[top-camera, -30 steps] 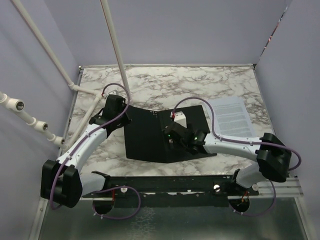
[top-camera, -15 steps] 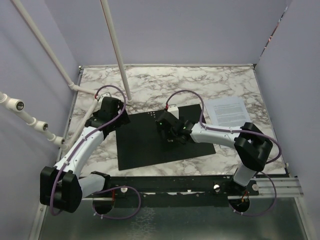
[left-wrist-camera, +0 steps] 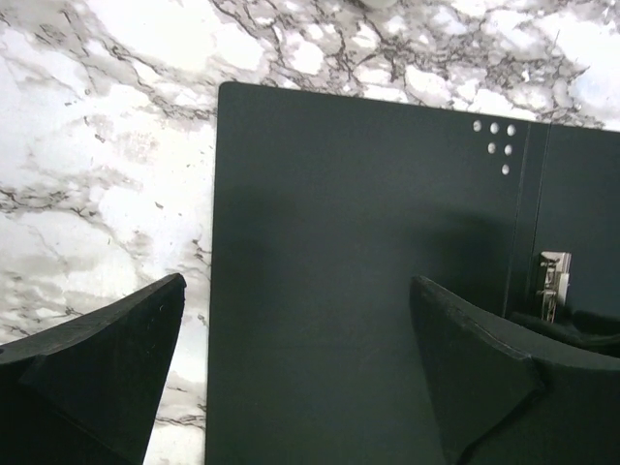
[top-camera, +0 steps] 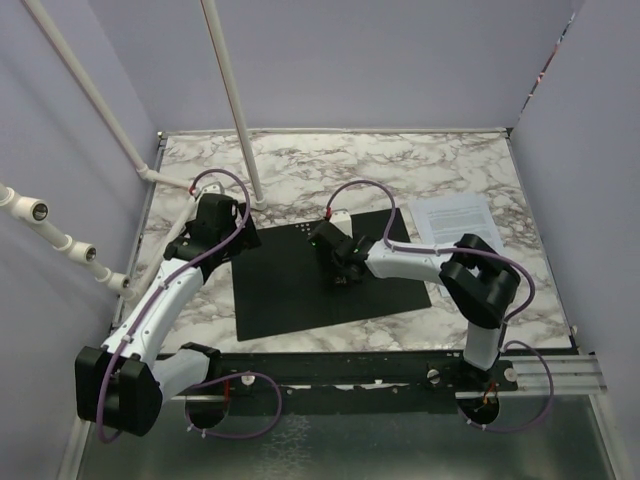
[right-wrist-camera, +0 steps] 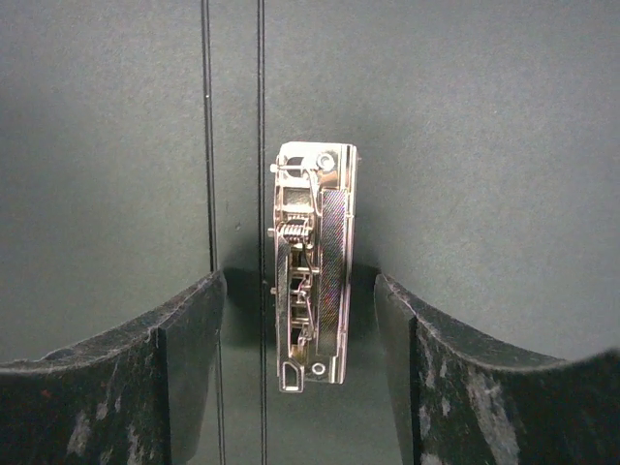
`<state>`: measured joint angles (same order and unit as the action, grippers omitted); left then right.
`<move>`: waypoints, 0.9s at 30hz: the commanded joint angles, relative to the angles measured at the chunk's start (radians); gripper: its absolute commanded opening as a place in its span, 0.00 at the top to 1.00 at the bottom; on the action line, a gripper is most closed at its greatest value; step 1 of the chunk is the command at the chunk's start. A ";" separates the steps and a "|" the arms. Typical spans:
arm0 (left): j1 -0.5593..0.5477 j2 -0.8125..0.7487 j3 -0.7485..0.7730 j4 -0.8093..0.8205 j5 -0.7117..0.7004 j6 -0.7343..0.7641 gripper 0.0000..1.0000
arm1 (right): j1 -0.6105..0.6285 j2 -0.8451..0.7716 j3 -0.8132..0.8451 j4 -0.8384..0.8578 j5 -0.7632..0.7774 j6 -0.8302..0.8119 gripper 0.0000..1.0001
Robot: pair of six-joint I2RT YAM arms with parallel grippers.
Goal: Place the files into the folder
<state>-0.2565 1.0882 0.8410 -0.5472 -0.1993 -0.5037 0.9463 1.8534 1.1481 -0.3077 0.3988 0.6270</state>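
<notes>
**Ana:** What do you see on the left side?

**Ben:** White pipes (top-camera: 232, 100) lean up from the marble tabletop (top-camera: 400, 165). Right by them is the left tool (left-wrist-camera: 298, 283). Its two black fingers are spread wide, and nothing is between them.

**Ana:** What is under it?

**Ben:** The folder (top-camera: 290, 290). It lies open and flat in the middle of the tabletop, with its black inside facing up. The left tool is above the left half, near the far left corner. It does not touch the folder.

**Ana:** Are those little silver dots (left-wrist-camera: 494, 145)?

**Ben:** Yes, a small bunch of them, near the far edge by the fold.

**Ana:** What is in the middle?

**Ben:** The silver clip (right-wrist-camera: 315, 262). It sits just right of the two fold lines. The right tool (right-wrist-camera: 300, 286) is over it, with one finger on each side of the clip. The fingers are apart, and I can see a dark gap between each finger and the metal. They are not pinching it.

**Ana:** Where are the files (top-camera: 458, 222)?

**Ben:** On the right. The white sheets lie flat on the tabletop, just beside the far right corner of the folder. They are outside the folder, and no tool touches them.
</notes>
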 commanded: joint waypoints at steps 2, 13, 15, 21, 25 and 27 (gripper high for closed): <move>0.004 -0.001 -0.038 0.028 0.069 0.019 0.01 | -0.016 0.044 0.027 0.010 0.038 0.005 0.39; 0.004 0.000 -0.055 0.043 0.097 0.017 0.01 | -0.040 0.105 0.057 0.025 0.050 0.006 0.74; 0.004 -0.001 -0.054 0.043 0.093 0.017 0.01 | -0.047 0.116 0.065 0.024 0.050 0.009 0.81; 0.005 -0.002 -0.055 0.042 0.085 0.016 0.01 | -0.066 0.137 0.102 0.022 0.053 0.005 0.86; 0.005 -0.001 -0.056 0.041 0.084 0.016 0.01 | -0.067 0.142 0.118 0.024 0.031 -0.024 0.79; 0.004 0.001 -0.055 0.043 0.086 0.015 0.01 | -0.068 0.136 0.115 0.024 0.016 -0.027 0.73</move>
<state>-0.2565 1.0920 0.8005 -0.5175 -0.1223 -0.4953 0.8860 1.9560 1.2587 -0.2852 0.4477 0.6086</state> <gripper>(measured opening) 0.990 0.269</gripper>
